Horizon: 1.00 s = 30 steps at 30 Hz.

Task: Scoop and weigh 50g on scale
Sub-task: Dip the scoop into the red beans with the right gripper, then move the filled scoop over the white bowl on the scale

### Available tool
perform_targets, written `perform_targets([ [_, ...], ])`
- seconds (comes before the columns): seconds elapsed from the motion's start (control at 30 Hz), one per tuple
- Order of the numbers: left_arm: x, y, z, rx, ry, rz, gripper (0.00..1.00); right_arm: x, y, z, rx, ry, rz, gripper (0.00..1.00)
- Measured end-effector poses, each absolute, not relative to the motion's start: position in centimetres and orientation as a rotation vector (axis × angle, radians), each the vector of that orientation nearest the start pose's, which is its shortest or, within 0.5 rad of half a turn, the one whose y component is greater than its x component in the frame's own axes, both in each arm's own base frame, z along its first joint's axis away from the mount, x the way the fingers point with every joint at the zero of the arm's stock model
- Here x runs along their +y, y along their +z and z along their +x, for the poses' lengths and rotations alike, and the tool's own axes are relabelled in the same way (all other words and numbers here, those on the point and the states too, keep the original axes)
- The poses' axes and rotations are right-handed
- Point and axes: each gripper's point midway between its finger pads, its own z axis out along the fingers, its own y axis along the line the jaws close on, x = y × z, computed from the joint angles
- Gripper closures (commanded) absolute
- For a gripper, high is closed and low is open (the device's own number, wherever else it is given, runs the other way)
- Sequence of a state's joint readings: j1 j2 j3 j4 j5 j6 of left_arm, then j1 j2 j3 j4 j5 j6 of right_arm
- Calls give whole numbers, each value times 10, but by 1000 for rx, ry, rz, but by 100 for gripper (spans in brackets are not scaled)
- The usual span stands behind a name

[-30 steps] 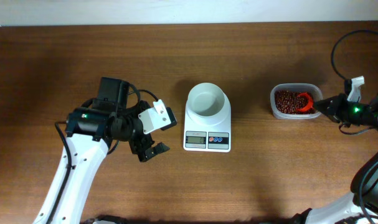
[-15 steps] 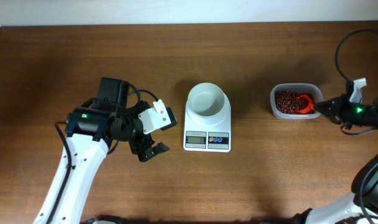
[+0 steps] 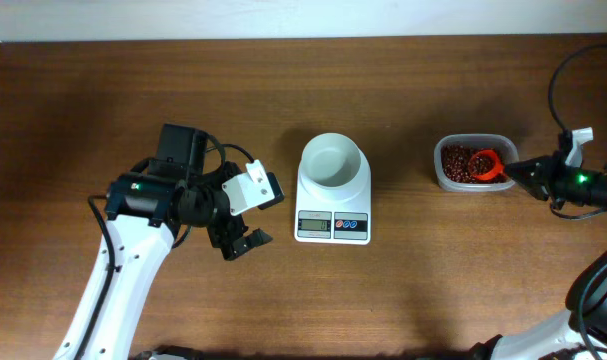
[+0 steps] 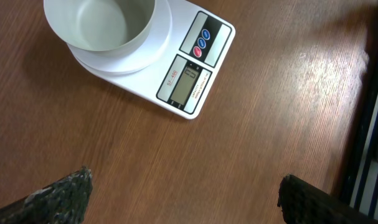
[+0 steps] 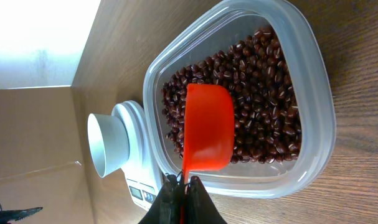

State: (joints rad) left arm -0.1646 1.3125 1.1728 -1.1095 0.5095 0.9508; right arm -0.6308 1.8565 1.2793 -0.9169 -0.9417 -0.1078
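While the R gripper (image 5: 182, 198) sits at the right side of the tub (image 5: 319, 124), its jaws are pinched tight on the thin handle of an orange scoop (image 5: 207, 127). Scoop head lies inside the tub, over the red beans (image 5: 260, 93), toward the gripper's side. R wrist view shows only smooth orange on it, so can't tell if it's loaded or which way it faces. Tub is clear plastic w/ rounded corners, beans covering its floor. It stands on the wood table (image 3: 433, 300) well right of the scale (image 3: 333, 205), bare wood between. Scale is approx mid-table: white body, grey display (image 4: 187, 84) at the front, two blue buttons (image 4: 203, 43) + one red beside it, round white bowl (image 4: 101, 25) on the platform behind. Bowl is upright, inside shows plain white. Display reads 0. L gripper (image 3: 243, 243) is left of the scale, near its front-left corner but apart from it, pointing down at the wood. Its fingers are spread wide, holding nothing: in the L wrist view the dark fingertips (image 4: 61, 193) sit at opposite bottom corners w/ only table between. Scale shows top-left in that view, clear of both fingers.
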Motion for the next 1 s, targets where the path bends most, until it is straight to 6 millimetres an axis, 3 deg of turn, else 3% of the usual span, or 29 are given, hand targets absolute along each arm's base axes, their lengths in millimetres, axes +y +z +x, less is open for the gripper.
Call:
perform_targets([
  [0.47,-128,181,257,2161,-467,1479,1,-87,115,362,2390,1207,594,96],
  [0.63,-128,181,257,2161,-467,1479,1,-80,125,363,2340,1289,591,96],
  [0.83,-128,181,257,2161,-467,1479,1,-67,150,365,2202,1477,577,96],
  [0.9,-128,181,257,2161,-467,1479,1,-56,155,367,2192,1518,547,96],
  [1.0,-128,181,257,2161,-467,1479,1,-23,157,371,2231,1576,453,96],
])
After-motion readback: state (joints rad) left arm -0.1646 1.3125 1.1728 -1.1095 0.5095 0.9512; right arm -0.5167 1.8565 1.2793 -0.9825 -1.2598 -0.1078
